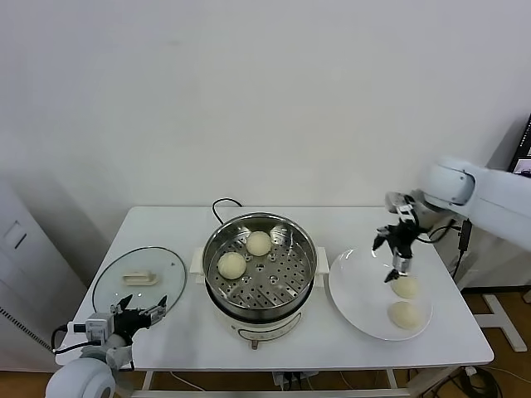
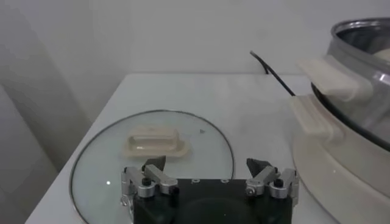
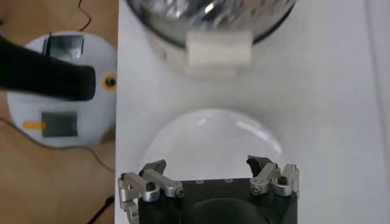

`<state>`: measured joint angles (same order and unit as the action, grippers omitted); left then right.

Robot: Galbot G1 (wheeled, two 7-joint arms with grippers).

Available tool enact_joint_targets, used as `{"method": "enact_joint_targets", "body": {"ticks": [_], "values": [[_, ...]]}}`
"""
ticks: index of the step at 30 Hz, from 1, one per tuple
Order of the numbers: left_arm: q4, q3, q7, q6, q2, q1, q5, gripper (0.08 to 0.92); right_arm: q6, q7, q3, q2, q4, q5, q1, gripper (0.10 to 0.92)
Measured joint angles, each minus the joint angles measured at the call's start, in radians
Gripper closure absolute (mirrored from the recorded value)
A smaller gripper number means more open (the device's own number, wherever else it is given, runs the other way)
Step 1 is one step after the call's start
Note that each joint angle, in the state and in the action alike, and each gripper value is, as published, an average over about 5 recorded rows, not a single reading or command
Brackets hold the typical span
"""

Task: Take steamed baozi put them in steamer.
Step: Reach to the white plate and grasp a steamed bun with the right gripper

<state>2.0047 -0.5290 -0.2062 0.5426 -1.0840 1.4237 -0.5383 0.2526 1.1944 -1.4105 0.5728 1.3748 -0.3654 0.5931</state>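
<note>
Head view showed a white table [image 1: 166, 224] with the steamer [image 1: 259, 274] at its middle, shiny pot on a white base, white side handles, black cord [image 1: 222, 203] trailing off behind it. Two steamed baozi sat on the perforated tray inside: one toward the back [image 1: 259, 243], one nearer the robot's left [image 1: 231, 264], close together but apart. Two more baozi lay on the white plate [image 1: 348, 286] to the right of the steamer, one farther back [image 1: 406, 288], one nearer the front edge [image 1: 404, 314], just beside each other.

Right gripper [image 1: 393, 259] hung well above the plate, pointing down; jaws stood spread, nothing between them. It had no contact with the plate buns. Right wrist view confirmed the spread fingers [image 3: 149, 179] with bare plate [image 3: 213, 140] below and a steamer handle [image 3: 217, 52] beyond; no bun was visible there.

Left gripper [image 1: 141, 312] was held above the table's near left corner, just at the edge of the glass lid [image 1: 116, 286], which lay flat on the table left of the steamer, cream handle [image 1: 139, 279] up. Left wrist view showed its fingers [image 2: 149, 176] wide apart and empty, aimed across the lid [image 2: 103, 158] toward the lid handle [image 2: 155, 141], steamer [image 2: 359, 73] off to the side.
</note>
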Motion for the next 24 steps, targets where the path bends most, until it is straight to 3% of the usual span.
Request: {"method": "enact_joint_targets", "body": {"ticks": [24], "values": [[-0.011, 0.015, -0.001, 0.007, 0.0, -0.014, 0.004, 0.177, -0.128, 0.035, 0.308, -0.014, -0.14, 0.271, -0.402, 0.203]]}}
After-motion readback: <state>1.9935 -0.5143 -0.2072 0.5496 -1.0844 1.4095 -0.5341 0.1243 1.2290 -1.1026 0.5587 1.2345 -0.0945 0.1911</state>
